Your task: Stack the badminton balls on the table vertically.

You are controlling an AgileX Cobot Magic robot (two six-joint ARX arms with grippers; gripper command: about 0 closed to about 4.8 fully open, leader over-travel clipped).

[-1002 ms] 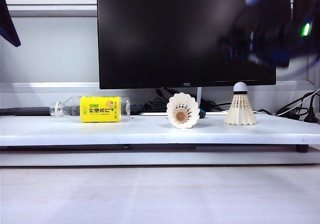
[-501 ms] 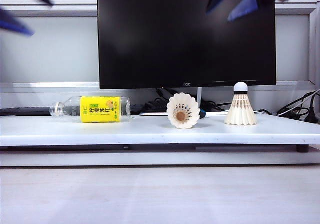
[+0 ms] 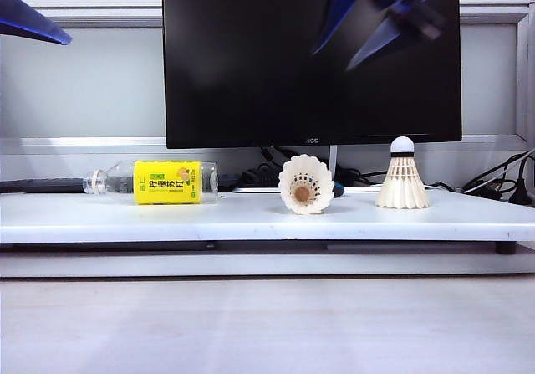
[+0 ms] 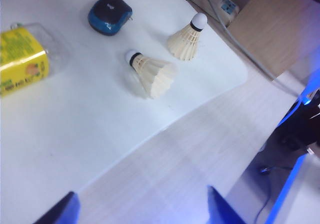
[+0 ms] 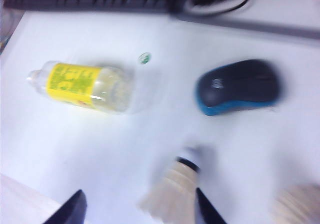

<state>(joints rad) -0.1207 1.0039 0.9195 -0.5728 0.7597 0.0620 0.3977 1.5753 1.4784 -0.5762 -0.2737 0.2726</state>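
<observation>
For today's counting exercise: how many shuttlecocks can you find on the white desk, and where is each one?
2. One shuttlecock lies on its side near the middle of the table, below the monitor. The other shuttlecock stands upright to its right, cork up. None appears hidden.

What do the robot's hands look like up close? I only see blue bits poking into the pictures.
Only parts show. The left hand ends in two flat, tapering fingers, dark blue to black with a pointed tip. The right hand looks the same but is blurred: blue, blade-like fingers on a dark body. No cables or markings on them are visible.
</observation>
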